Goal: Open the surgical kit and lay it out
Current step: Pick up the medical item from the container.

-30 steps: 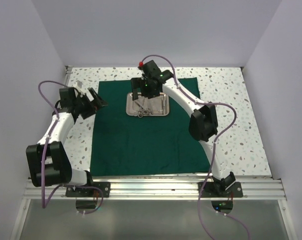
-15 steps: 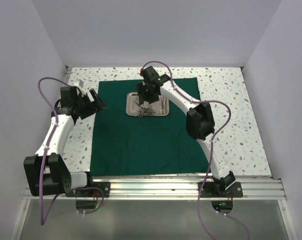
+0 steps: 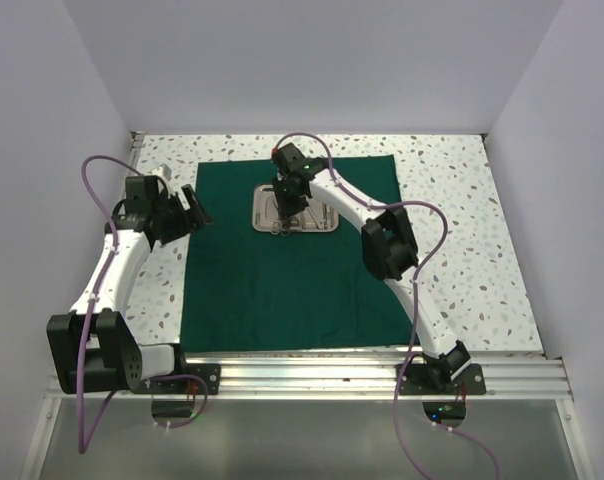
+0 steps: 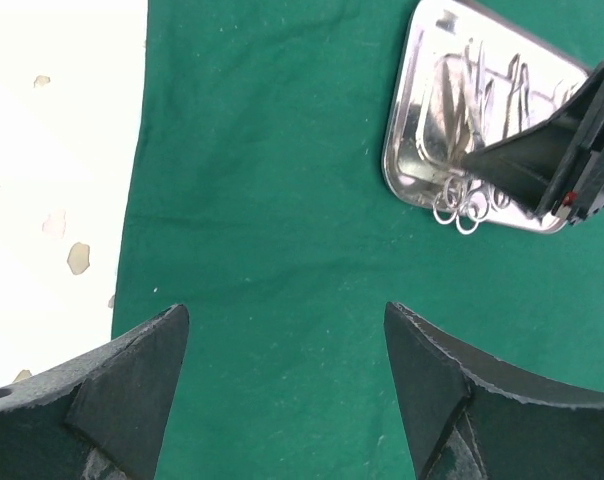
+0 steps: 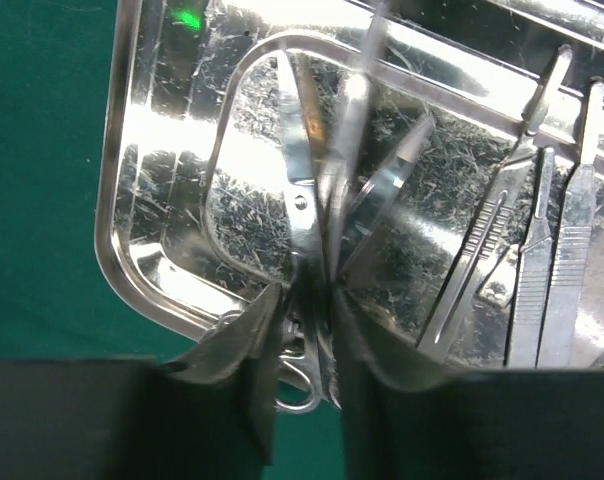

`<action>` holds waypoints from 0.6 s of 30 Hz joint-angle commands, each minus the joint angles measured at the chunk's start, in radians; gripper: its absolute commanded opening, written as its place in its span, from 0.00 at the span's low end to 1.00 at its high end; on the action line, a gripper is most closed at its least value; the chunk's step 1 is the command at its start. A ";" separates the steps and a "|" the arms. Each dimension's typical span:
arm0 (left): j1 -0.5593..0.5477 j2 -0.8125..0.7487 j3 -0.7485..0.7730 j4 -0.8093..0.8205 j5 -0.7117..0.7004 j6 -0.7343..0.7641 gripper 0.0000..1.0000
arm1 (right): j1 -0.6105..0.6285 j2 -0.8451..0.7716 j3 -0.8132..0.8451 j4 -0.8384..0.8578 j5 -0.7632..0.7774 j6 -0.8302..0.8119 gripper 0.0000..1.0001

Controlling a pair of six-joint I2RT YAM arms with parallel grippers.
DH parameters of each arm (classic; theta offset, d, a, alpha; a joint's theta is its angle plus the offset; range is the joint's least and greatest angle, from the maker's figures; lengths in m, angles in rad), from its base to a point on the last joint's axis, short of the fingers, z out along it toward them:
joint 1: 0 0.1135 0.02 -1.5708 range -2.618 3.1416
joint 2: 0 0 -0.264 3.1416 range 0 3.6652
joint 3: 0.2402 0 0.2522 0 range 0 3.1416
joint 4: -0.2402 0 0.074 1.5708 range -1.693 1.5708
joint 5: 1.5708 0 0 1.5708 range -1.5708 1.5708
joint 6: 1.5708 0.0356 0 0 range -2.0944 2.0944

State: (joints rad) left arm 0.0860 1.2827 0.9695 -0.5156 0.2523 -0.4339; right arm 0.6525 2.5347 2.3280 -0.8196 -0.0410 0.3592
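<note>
The cloth (image 3: pixel 282 290) is already open and lies flat on the surface (image 3: pixel 462 200), so the unwrapping part looks done. The tray (image 5: pixel 117 200) sits on the far middle part of the cloth, and all instruments that I can see are inside it. None is laid out on the cloth yet, so I judge that most of the laying out is left.

The right tool (image 5: pixel 307 300) is low at the near rim of the tray. Its fingers stand close on both sides of the scissors (image 5: pixel 297 190), near the joint. I cannot tell whether they are really pressing the scissors. The rings of the scissors hang over the near rim, above the cloth.

The left tool (image 4: pixel 285 312) hovers spread wide over the left part of the cloth, well apart from the tray, and holds nothing.

Several blades cross beside the scissors, so a lift may drag a neighbour along. The slim handles (image 5: pixel 542 250) lie at the other side of the tray, apart from the fingers.
</note>
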 commanded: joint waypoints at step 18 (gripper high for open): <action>-0.055 0.001 0.009 0.005 -0.051 0.046 0.81 | 0.004 -0.076 0.148 -0.032 0.058 -0.002 0.00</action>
State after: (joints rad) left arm 0.0368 1.2831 0.9695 -0.5323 0.2073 -0.4068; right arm 0.6537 2.5328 2.4279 -0.8467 -0.0071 0.3683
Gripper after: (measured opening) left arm 0.818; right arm 0.130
